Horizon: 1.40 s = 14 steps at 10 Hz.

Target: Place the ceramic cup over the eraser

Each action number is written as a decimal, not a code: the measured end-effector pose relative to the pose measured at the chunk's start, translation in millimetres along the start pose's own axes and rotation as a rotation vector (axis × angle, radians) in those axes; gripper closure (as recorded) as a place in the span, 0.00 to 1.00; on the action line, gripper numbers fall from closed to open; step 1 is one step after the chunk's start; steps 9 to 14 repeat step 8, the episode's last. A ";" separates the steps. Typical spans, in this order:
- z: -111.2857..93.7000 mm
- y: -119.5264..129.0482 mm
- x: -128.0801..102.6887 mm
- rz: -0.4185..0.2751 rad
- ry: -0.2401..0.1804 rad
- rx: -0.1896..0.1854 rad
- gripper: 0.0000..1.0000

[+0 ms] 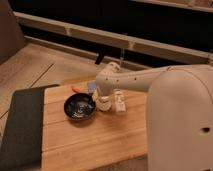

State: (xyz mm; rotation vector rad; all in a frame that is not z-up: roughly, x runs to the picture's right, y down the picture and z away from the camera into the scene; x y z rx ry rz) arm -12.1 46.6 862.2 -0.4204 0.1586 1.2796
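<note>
The fingers of the gripper (102,98) seem open over the ceramic cup (103,105), with the dark bowl (79,107) just beside them. The carrying step is not in hand, I judge. Later the cup must be centred over the eraser, which I cannot see.

No writing to read here.
The gripper (102,98) over the wooden table (95,142) bears no legible label, number or sign.

Smooth, rounded cream-white arm shell, tapering toward the hand (102,98).
</note>
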 end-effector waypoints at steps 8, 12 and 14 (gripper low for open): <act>-0.5 6.0 -1.2 0.001 -0.005 -0.022 0.28; -0.5 6.0 -1.2 0.001 -0.005 -0.022 0.28; -0.5 6.0 -1.2 0.001 -0.005 -0.022 0.28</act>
